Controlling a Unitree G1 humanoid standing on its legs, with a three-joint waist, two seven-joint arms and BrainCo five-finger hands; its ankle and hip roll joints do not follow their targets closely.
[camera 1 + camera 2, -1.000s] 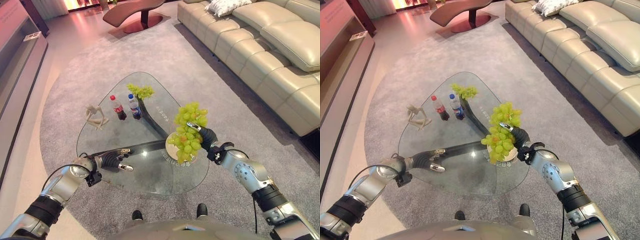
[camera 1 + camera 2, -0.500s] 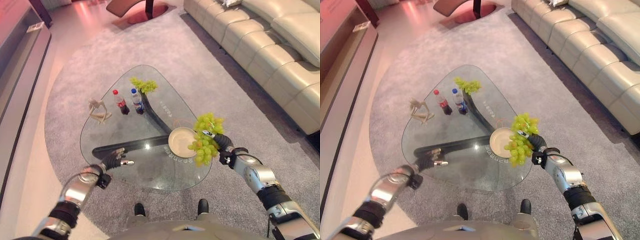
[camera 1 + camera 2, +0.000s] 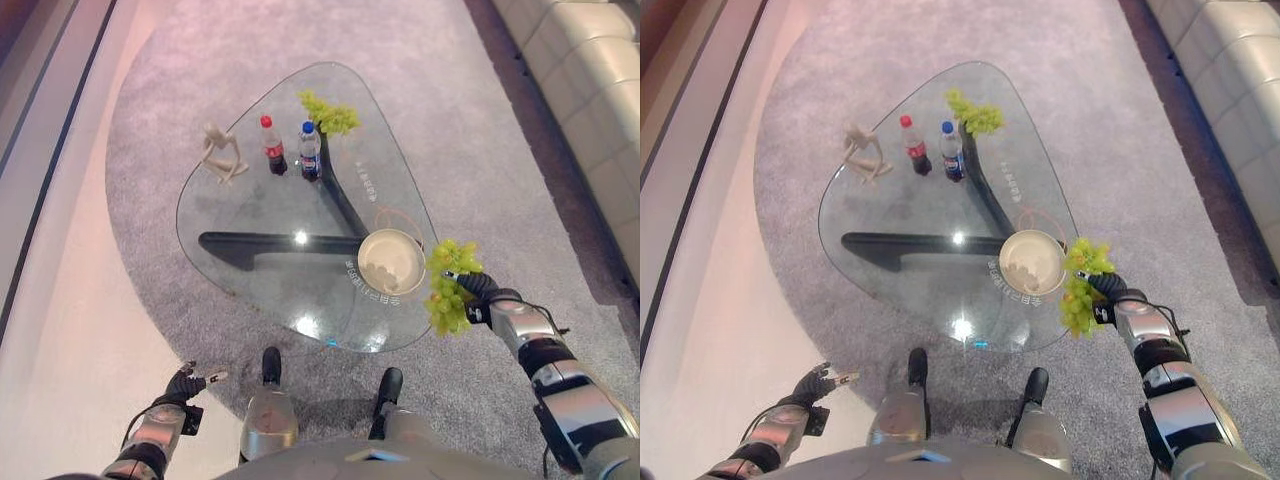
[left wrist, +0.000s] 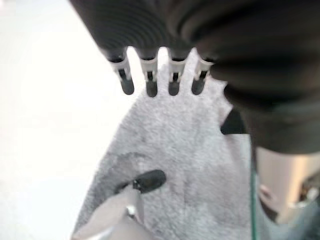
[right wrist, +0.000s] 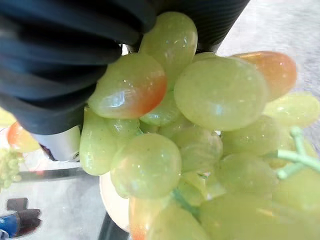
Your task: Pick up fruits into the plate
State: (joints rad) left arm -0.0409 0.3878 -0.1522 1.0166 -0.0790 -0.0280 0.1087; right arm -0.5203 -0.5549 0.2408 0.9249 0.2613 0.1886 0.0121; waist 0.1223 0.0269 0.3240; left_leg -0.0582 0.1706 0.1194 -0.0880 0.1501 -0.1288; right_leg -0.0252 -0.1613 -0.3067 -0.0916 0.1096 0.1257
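A bunch of green grapes (image 3: 447, 287) hangs from my right hand (image 3: 480, 290), whose fingers are shut on it. The bunch sits just past the glass table's right edge, beside the empty cream plate (image 3: 392, 262). In the right wrist view the grapes (image 5: 200, 125) press up against the hand's dark cover, some with an orange blush. A second green bunch (image 3: 331, 113) lies at the table's far end. My left hand (image 3: 186, 382) hangs low over the pale floor at the lower left, and its fingers (image 4: 150, 75) are straight and hold nothing.
On the glass table (image 3: 260, 215) stand a red-capped cola bottle (image 3: 272, 146), a blue-labelled bottle (image 3: 309, 152) and a beige figurine (image 3: 222, 152). The table rests on a grey rug (image 3: 200, 60). A cream sofa (image 3: 600, 60) runs along the right.
The camera has tipped down and the whole picture has shifted. My right hand carried the grapes from over the plate to its right, past the table edge. My left hand dropped off the table.
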